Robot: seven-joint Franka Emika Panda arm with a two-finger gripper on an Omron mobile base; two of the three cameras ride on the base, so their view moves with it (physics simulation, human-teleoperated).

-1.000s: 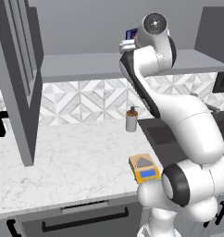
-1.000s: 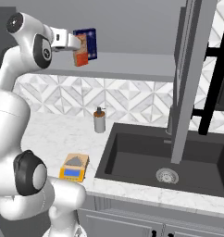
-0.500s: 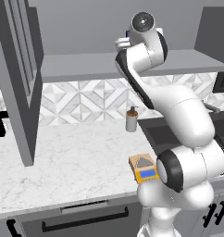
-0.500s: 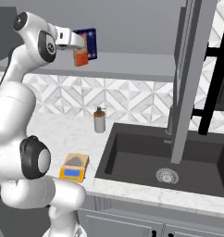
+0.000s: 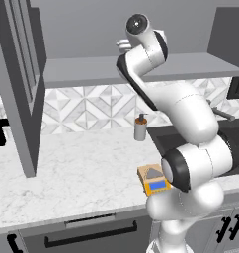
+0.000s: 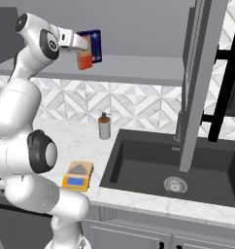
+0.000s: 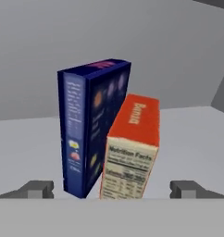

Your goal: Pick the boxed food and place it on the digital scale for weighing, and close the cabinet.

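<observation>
Up on the smooth grey shelf (image 6: 139, 68) inside the cabinet (image 6: 199, 73), the boxed food (image 7: 131, 148) stands upright, a slim orange-red carton with a pale printed panel of small text on its narrow side. It sits touching a taller dark blue box (image 7: 88, 125), glossy and speckled with coloured spots, which stands just behind it and to one side. The claw (image 7: 111, 189) is raised to the shelf's height and spread wide, its two blunt grey tips (image 7: 37, 187) either side of the carton and clear of it, holding nothing.

Below the shelf, the worktop (image 5: 67, 173) is white marble with faint grey veining, backed by tiles in a faceted diamond pattern. The digital scale (image 6: 78, 176) lies flat near the worktop's front edge, a small tan-topped slab with a grey plate and a blue display. A rounded soap dispenser (image 6: 105, 127) stands by the backsplash, beside the black sink (image 6: 173, 165). The cabinet's panelled grey door (image 5: 18, 89) hangs open.
</observation>
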